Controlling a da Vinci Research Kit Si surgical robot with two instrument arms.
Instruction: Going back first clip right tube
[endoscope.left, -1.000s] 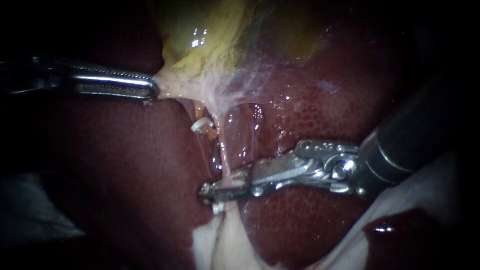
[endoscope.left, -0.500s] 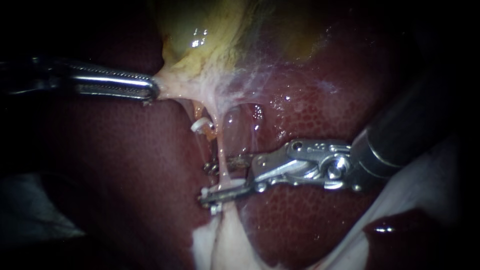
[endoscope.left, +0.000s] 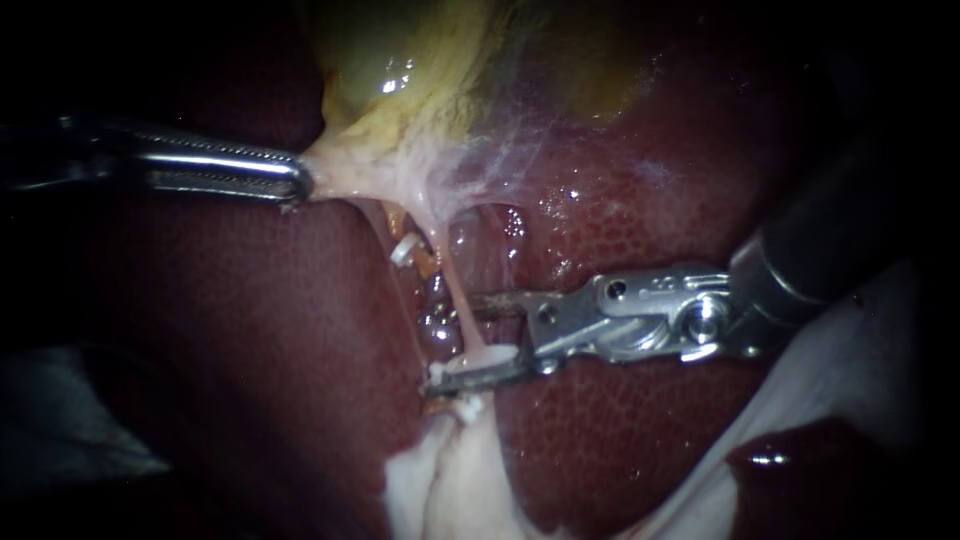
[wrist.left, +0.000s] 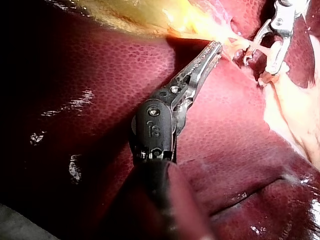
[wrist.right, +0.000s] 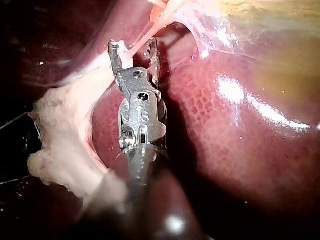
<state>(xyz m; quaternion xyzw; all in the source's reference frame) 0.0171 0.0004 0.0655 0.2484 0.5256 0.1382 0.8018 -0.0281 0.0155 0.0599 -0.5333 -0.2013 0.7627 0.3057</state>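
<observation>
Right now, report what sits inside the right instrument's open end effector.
The right tube crosses the right instrument's gap; a white clip sits at the lower jaw. The tube's far side is hidden.

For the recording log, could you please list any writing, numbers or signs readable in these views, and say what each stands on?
None on the liver, gallbladder or white clip.
The left instrument and right instrument each carry a small stamped mark behind the tip, which I do not read off.
</observation>
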